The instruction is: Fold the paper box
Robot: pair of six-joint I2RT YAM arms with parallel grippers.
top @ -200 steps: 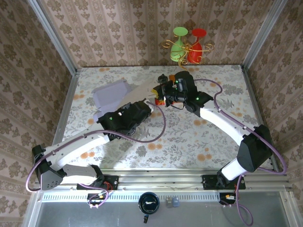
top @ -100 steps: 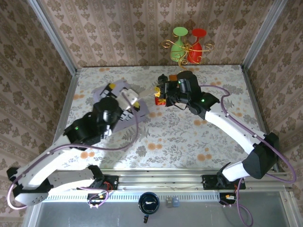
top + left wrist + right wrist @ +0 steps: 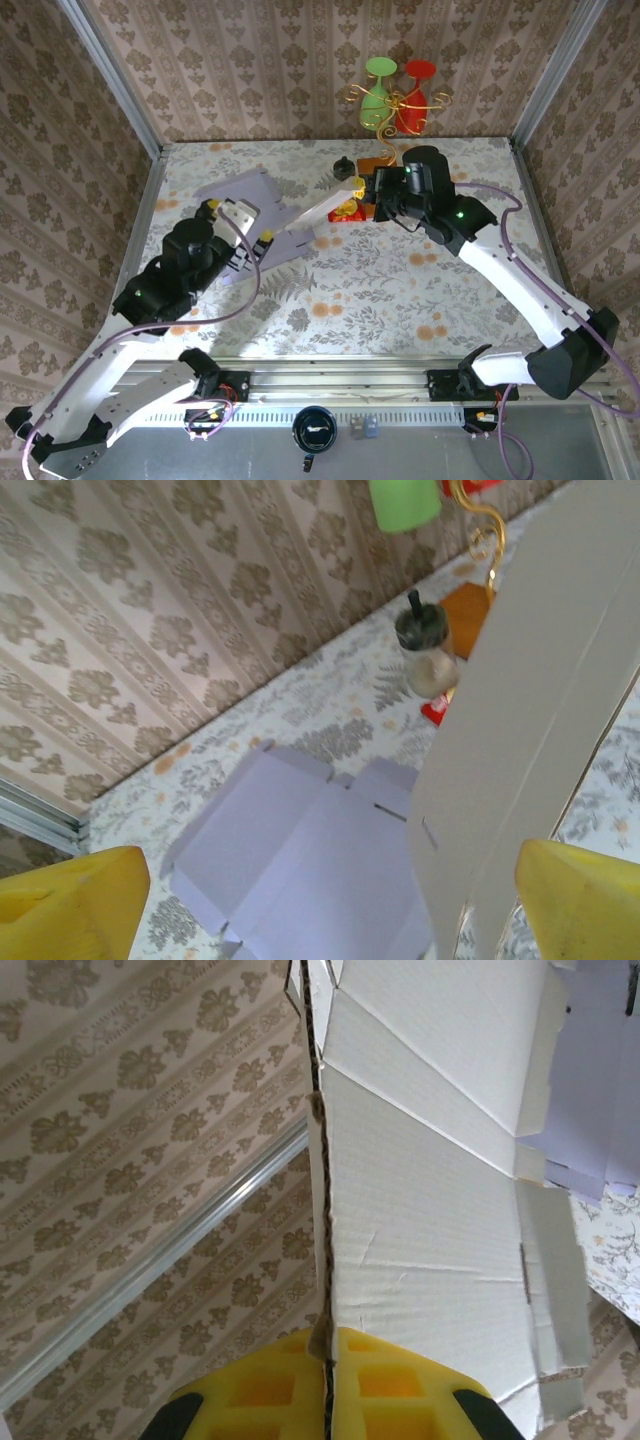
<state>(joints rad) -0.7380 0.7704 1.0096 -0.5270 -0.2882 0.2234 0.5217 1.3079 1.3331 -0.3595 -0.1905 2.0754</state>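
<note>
Paper box [image 3: 240, 190], a lilac die-cut cardboard blank, lies mostly flat on the floral-patterned tabletop [image 3: 400, 300] at far left in the overhead view. One long pale panel [image 3: 305, 220] slants up above it toward the right end effector [image 3: 357, 192], which is pinched onto the panel's far end. The left end effector [image 3: 238, 222] hangs over the near edge of the blank with its yellow fingertips [image 3: 210, 206] spread wide, holding nothing. Behind the right arm stand a small dark-capped jar [image 3: 345, 168] and an orange block [image 3: 375, 165], and further back a green goblet [image 3: 378, 95] and a red goblet [image 3: 415, 100] on a gold wire stand.

From the left wrist, the paper box [image 3: 300, 860] shows its lilac face flat on the tabletop, flaps splayed outward. The pale panel [image 3: 540, 710] rises steeply along the right side. The left end effector [image 3: 325, 905] has its two yellow fingertips [image 3: 70, 905] at the bottom corners, well apart and touching no cardboard. The dark-capped jar [image 3: 425, 655] stands beyond — the orange block [image 3: 465, 605] just behind it, the green goblet [image 3: 405, 500] at the top edge.

From the right wrist, the right end effector [image 3: 325, 1380] has its yellow pads [image 3: 390, 1385] closed on the corrugated edge of the pale panel [image 3: 420, 1210], which runs away from the camera with creases across it. Lilac cardboard [image 3: 600, 1080] shows at upper right — where the two meet I cannot tell.
</note>
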